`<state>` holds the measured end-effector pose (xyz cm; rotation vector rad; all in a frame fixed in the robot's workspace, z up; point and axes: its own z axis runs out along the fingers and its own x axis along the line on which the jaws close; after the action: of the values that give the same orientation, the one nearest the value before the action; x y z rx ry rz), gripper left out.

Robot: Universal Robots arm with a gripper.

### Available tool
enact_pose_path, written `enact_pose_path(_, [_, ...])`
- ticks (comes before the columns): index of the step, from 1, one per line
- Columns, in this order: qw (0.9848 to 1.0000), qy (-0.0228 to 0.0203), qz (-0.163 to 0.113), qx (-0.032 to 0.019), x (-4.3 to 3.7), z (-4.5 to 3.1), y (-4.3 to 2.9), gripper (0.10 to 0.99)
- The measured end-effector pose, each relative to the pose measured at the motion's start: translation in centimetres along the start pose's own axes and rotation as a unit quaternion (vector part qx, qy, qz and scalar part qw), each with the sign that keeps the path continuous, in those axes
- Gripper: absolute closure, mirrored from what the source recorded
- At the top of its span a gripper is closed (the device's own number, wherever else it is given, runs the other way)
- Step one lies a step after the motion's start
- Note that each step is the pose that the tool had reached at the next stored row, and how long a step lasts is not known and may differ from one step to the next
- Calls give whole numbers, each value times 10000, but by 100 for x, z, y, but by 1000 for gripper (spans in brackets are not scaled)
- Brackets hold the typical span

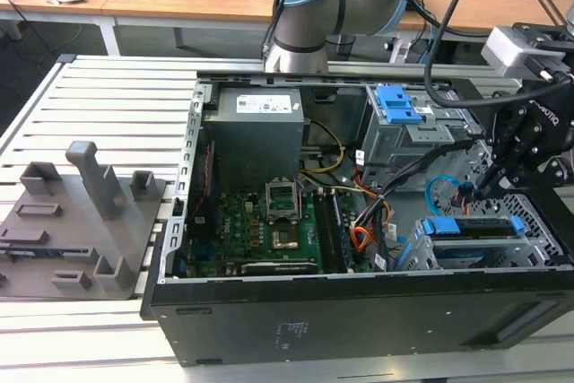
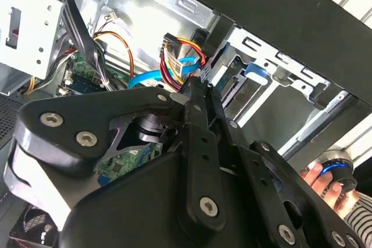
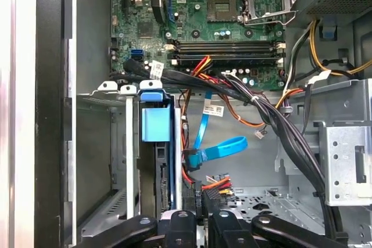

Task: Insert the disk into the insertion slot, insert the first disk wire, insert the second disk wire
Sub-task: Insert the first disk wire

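At the exterior view's right end of the open computer case, the disk is found seated in the insertion slot, its blue carrier showing at both ends; in the first wrist view the disk is seen edge-on, its blue carrier tab standing proud of the grey slot wall; just beside the slot, the gripper is lowered into the case; its fingers are drawn narrow, almost together, as is seen in both wrist views; the gripper tip is placed at the black plug of a red, yellow and black wire bundle, though whether the plug is clamped cannot be told; in the second wrist view the same tip is set close before that bundle; a blue flat cable is looped near the disk's end, apart from the fingers; farther off, a taller grey cage with a blue latch is noted beside the slot; beyond it, the motherboard and the grey power supply are recorded; outside the case, a grey moulded fixture is laid on the slatted table at the exterior view's left; a person's hand on a round black and blue knob is seen past the case wall.
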<state>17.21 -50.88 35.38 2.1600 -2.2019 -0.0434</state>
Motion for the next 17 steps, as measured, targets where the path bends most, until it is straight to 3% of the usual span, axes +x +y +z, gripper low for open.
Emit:
enact_pose_path(9, [10000,0,0,0,160,3,-3,910])
enact_pose_path(13, [10000,-6,-1,0,185,4,-4,910])
enact_pose_path(14, [10000,-20,-1,0,187,5,-4,910])
enact_pose_path(16, [10000,-88,-6,-2,214,10,-5,910])
enact_pose_path(17, [10000,-91,-6,-2,233,13,-5,910])
